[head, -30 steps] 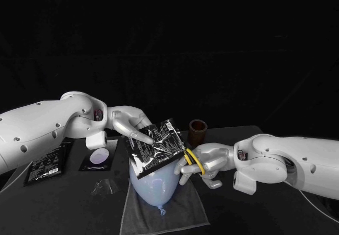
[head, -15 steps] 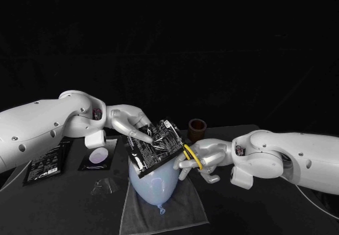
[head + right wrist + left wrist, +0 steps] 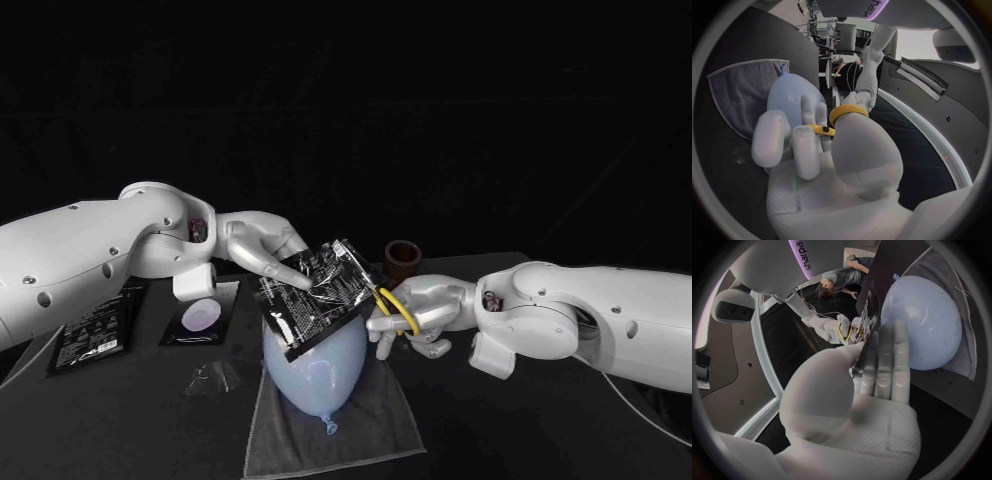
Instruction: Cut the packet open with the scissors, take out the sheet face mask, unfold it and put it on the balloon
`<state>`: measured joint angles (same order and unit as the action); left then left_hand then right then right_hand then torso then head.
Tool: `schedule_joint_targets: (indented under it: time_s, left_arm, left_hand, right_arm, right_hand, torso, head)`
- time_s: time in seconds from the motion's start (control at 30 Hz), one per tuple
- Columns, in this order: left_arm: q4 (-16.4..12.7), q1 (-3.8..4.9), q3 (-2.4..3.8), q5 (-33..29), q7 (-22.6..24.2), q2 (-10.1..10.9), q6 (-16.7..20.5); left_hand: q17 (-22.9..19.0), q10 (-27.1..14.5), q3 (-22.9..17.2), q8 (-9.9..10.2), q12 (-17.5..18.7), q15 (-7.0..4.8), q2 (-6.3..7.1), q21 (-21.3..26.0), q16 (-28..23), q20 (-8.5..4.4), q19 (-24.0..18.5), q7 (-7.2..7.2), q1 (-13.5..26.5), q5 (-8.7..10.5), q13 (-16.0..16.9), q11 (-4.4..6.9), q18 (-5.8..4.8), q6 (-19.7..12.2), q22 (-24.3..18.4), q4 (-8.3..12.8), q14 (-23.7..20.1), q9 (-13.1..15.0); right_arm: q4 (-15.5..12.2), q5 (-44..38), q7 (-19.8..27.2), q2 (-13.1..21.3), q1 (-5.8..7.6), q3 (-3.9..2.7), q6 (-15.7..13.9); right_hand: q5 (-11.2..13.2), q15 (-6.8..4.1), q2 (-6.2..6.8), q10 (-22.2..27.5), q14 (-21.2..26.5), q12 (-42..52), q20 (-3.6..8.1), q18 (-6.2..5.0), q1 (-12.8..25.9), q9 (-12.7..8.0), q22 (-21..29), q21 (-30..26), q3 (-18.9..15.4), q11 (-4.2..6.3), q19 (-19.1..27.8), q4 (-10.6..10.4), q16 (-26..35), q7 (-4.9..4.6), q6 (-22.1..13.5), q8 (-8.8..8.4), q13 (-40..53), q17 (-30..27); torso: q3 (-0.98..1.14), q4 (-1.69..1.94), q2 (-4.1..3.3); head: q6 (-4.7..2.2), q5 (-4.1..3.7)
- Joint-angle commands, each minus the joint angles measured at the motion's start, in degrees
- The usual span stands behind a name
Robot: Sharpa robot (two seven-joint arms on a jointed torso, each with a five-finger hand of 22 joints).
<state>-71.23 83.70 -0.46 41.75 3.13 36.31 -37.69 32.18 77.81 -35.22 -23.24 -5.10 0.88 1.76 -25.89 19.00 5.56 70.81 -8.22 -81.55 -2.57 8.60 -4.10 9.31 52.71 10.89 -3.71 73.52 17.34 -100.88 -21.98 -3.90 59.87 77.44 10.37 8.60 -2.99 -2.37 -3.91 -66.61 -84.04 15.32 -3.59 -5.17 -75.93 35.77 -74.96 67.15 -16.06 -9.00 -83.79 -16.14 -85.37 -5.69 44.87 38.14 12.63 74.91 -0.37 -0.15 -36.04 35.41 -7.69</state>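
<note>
The left hand (image 3: pixel 267 255) grasps the black face mask packet (image 3: pixel 320 298) by its upper left part, fingers pressed on the printed face. In the left wrist view the fingers (image 3: pixel 886 365) lie flat along the packet's side. The packet hangs tilted, its lower edge over the top of the pale blue balloon (image 3: pixel 310 375).

The right hand (image 3: pixel 426 308) grips the scissors (image 3: pixel 391 310) through their yellow loops, just beside the packet's right edge. The right wrist view shows the loops (image 3: pixel 845 112) wrapped around its fingers. The thin blades are visible, and they touch the packet at its upper right edge.

The balloon lies on a grey towel (image 3: pixel 346 435), knot toward the robot, on the black table (image 3: pixel 490 420). Behind the right hand stands a brown cylinder (image 3: pixel 401 257). To the left lie 2 more items: a flat black packet (image 3: pixel 94 332) and a dark sachet with a pale round disc (image 3: pixel 202 320). A clear plastic piece (image 3: pixel 214 380) sits near the towel.
</note>
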Motion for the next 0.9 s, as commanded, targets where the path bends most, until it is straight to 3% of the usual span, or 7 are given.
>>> schedule_joint_targets:
  time_s: [0.03, 0.13, 0.3, 0.5, 0.57, 0.77, 0.9]
  left_arm:
    - [-0.2, -0.02, -0.02, -0.3, 0.5, -0.2, -0.9]
    - [-0.1, -0.02, -0.02, -0.3, 0.5, -0.1, -0.8]
    - [0.0, -0.02, -0.02, -0.2, 0.5, -0.1, -0.7]
    - [0.0, -0.02, -0.02, 0.0, 0.5, -0.1, -0.7]
    - [0.0, -0.02, -0.02, 0.0, 0.5, -0.1, -0.7]
    - [0.0, -0.02, -0.03, 0.0, 0.3, -0.1, -0.7]
    - [0.0, -0.02, -0.04, 0.1, 0.2, -0.1, -0.9]
  left_hand:
    - [0.1, 0.1, 0.1, 0.0, 0.1, -0.35, -0.31, -0.4, 0.3, -0.35, -0.2, 0.07, -0.2, -0.2, 0.1, 0.14, 0.84, 0.5, 0.0, 0.1, -0.1, 10.6]
    - [0.1, 0.1, 0.1, 0.0, 0.1, -0.35, -0.31, -0.4, 0.3, -0.35, -0.2, 0.07, -0.2, -0.2, 0.1, 0.14, 0.84, 0.5, 0.0, 0.1, -0.1, 10.6]
    - [0.1, 0.1, 0.1, 0.0, 0.1, -0.35, -0.31, -0.4, 0.3, -0.35, -0.3, 0.08, -0.2, -0.19, 0.1, 0.14, 0.84, 0.5, 0.1, 0.1, -0.1, 10.6]
    - [0.1, 0.1, 0.1, 0.0, 0.1, -0.35, -0.31, -0.4, 0.3, -0.35, -0.3, 0.08, -0.2, -0.19, 0.1, 0.14, 0.84, 0.5, 0.1, 0.1, -0.1, 10.6]
    - [0.1, 0.1, 0.1, 0.0, 0.1, -0.35, -0.31, -0.4, 0.3, -0.35, -0.3, 0.08, -0.2, -0.19, 0.1, 0.14, 0.84, 0.5, 0.1, 0.1, -0.1, 10.6]
    - [0.1, 0.1, 0.1, 0.0, 0.1, -0.35, -0.31, -0.4, 0.3, -0.35, -0.3, 0.08, -0.2, -0.19, 0.1, 0.14, 0.84, 0.5, 0.1, 0.1, -0.1, 10.6]
    - [0.1, 0.1, 0.1, 0.0, 0.1, -0.35, -0.31, -0.4, 0.3, -0.35, -0.3, 0.08, -0.2, -0.19, 0.1, 0.14, 0.84, 0.5, 0.1, 0.1, -0.1, 10.6]
  right_arm:
    - [0.1, 1.3, 1.6, 0.2, 0.12, -0.15, -1.8]
    - [0.0, 1.1, 1.5, 0.5, 0.12, -0.15, -1.8]
    - [-0.3, 0.6, 1.1, 1.2, 0.12, -0.15, -1.6]
    - [-0.5, 0.3, 1.1, 1.9, 0.16, -0.14, -2.1]
    - [-0.6, 0.5, 1.3, 2.0, 0.19, -0.14, -2.4]
    - [-0.8, 0.7, 2.1, 2.2, 0.26, -0.14, -3.1]
    - [-1.0, 0.7, 2.6, 2.2, 0.3, -0.14, -3.5]
  right_hand:
    - [0.2, -1.33, -1.41, -15.6, -3.9, 2.7, 1.16, 0.87, -0.2, 1.2, -3.3, 1.1, -1.1, 8.81, -1.0, -0.1, 0.2, 1.21, 1.8, 1.95, 2.6, 4.4]
    - [0.0, -2.8, -3.38, -17.8, -3.9, 10.5, 2.54, 1.18, -1.4, 4.9, -4.4, 2.8, -3.1, 10.68, -1.3, 0.1, 0.4, 3.13, 3.9, 6.58, 11.0, 3.9]
    - [0.2, -4.49, -6.4, -17.7, -4.3, 42.1, 4.04, 1.71, -2.8, 12.5, -6.1, 5.5, -7.9, 12.22, -1.9, 0.1, -0.4, 5.22, 3.7, 13.01, 45.1, 5.3]
    - [0.2, -4.52, -7.39, -16.3, -4.3, 43.2, 4.23, 1.72, -3.5, 14.6, -6.3, 5.5, -10.0, 12.52, -1.9, 0.4, -0.4, 5.27, 3.0, 13.63, 47.5, 5.4]
    - [0.0, -3.83, -6.58, -8.1, -4.2, 22.0, 3.87, 1.62, -2.9, 14.0, -5.9, 4.5, -10.1, 11.45, -1.5, 0.0, -0.4, 4.15, 0.4, 10.95, 29.5, 5.4]
    - [0.2, 1.62, -4.04, 5.0, -4.0, 2.7, 0.28, 1.81, -1.9, 8.9, -5.1, 2.5, -10.4, 4.85, -0.8, 0.1, -0.2, -2.67, -7.9, -1.77, 17.7, 4.5]
    - [0.2, 3.93, -2.62, 7.8, -3.6, -3.9, -1.59, 1.27, -1.4, 4.4, -3.4, -0.9, -10.4, 2.27, 0.3, 0.2, 0.1, -5.47, -13.1, -9.88, 11.8, 3.4]
  torso:
    - [0.0, 0.0, -0.01]
    - [0.01, 0.0, -0.01]
    - [0.03, 0.0, 0.0]
    - [0.05, -0.06, 0.01]
    - [0.05, -0.05, 0.0]
    - [0.05, -0.04, -0.02]
    - [0.05, -0.04, 0.01]
  head:
    - [0.28, -0.05]
    - [0.34, -0.03]
    - [0.5, 0.01]
    - [0.41, 0.18]
    - [0.38, 0.18]
    - [0.16, 0.12]
    - [-0.04, 0.18]
